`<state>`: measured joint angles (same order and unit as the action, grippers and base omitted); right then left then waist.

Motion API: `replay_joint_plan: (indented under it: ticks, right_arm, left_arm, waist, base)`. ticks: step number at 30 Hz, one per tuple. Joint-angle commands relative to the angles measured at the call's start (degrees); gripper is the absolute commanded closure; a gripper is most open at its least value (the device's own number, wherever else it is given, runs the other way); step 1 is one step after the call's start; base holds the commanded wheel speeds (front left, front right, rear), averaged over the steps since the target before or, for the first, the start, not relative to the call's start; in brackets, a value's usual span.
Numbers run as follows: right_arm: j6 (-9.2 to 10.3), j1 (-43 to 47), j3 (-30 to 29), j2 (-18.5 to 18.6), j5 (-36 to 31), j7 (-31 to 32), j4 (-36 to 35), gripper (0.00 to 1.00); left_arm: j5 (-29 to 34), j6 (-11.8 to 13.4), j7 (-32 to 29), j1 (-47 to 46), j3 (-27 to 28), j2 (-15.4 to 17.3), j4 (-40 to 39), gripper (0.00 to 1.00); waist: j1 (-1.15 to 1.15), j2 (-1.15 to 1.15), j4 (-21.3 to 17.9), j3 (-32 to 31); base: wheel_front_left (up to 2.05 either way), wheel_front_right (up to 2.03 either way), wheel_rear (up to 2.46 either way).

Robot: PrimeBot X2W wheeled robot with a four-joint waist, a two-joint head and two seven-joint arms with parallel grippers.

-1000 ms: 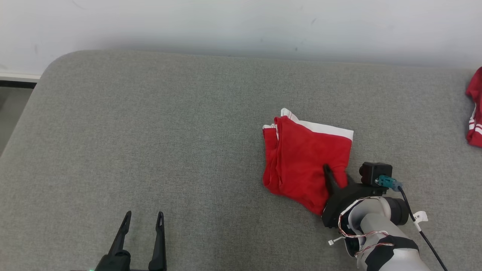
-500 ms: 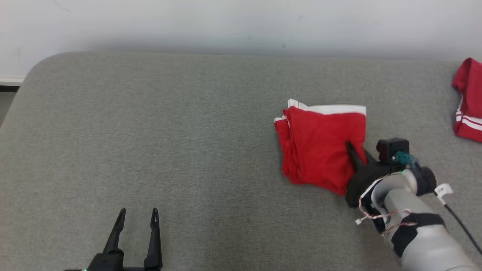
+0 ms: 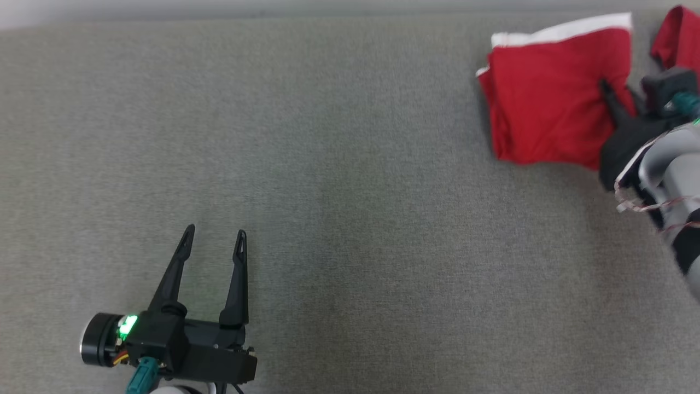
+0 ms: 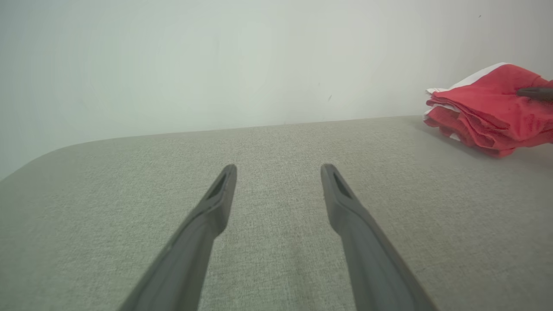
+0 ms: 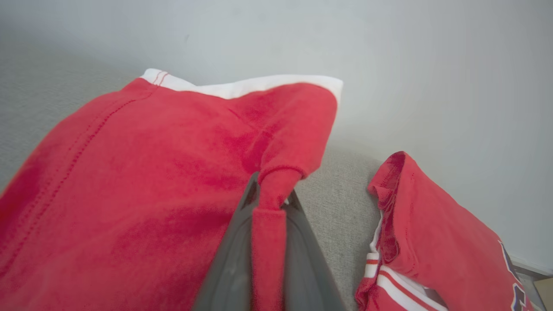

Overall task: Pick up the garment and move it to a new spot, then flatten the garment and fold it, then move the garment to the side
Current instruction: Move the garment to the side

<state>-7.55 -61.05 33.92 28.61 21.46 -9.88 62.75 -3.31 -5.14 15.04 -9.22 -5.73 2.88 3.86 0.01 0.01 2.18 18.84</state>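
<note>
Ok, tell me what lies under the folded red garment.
The folded red garment with white trim lies on the grey fabric surface, which shows around its edges. Whatever sits directly beneath is covered by its layers.

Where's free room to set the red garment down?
Free: the grey pad between the left claw and the folded garment, back to the wall. Crowded: far right, where the right claw, that garment and a second red garment sit close.
</note>
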Motion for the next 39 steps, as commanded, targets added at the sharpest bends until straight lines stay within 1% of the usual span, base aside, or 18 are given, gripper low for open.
replay_joint_plan:
  ticks: [1,3,4,10,16,18,28,32,39]
  right_arm:
    - [0.17,-1.7,0.8,1.2,0.5,0.4,-0.3,1.00]
    - [0.17,-3.8,2.1,3.1,1.0,1.0,-0.8,1.00]
    - [0.17,-3.8,2.1,3.1,1.0,1.0,-0.8,1.00]
    - [0.17,-8.9,5.2,8.0,2.0,2.9,-1.7,1.00]
    - [0.17,-13.3,8.9,12.8,1.1,3.8,-2.9,1.00]
    - [0.18,-14.8,9.6,14.5,1.0,4.1,-3.2,1.00]
    - [0.17,-20.5,12.2,20.3,-0.3,4.7,-3.5,1.00]
    - [0.17,-22.7,13.0,20.9,-1.0,5.0,-3.6,1.00]
    - [0.17,-24.9,13.2,20.3,-2.6,5.3,-2.4,1.00]
  left_arm:
    - [0.3,-0.3,0.2,-1.0,0.1,0.0,-0.5,0.00]
    - [0.7,-0.8,0.2,-1.9,0.2,0.2,-1.0,0.00]
    - [0.7,-0.8,0.2,-1.9,0.2,0.2,-1.0,0.00]
    - [1.4,-1.4,0.2,-3.5,0.4,1.2,-2.9,0.00]
    - [2.1,-1.9,0.2,-4.3,0.1,2.3,-6.0,0.00]
    - [2.3,-1.8,0.2,-4.5,0.1,2.6,-7.2,0.00]
    - [2.9,-2.0,0.2,-5.3,0.1,4.1,-11.4,0.00]
    - [3.0,-2.1,0.2,-5.7,0.0,4.5,-12.2,0.00]
    - [2.9,-2.1,0.1,-6.3,-0.6,4.9,-12.4,0.00]
  waist:
    - [-0.01,-0.01,-3.1,5.0]
    - [-0.01,-0.01,-3.8,6.3]
    - [-0.01,-0.01,-3.8,6.3]
    - [-0.01,-0.01,-6.0,9.9]
    - [-0.01,-0.01,-8.3,12.9]
    - [-0.01,-0.01,-9.2,13.7]
    - [-0.01,-0.01,-11.7,16.8]
    - [-0.01,-0.01,-12.0,18.0]
    - [-0.01,-0.01,-11.3,19.2]
  base:
    - [0.00,0.00,0.00]
    - [0.00,0.00,0.00]
    - [0.00,0.00,0.00]
    - [0.00,0.00,0.00]
    - [0.00,0.00,0.00]
    - [0.00,0.00,0.00]
    - [0.00,0.00,0.00]
    - [0.00,0.00,0.00]
    - [0.00,0.00,0.00]
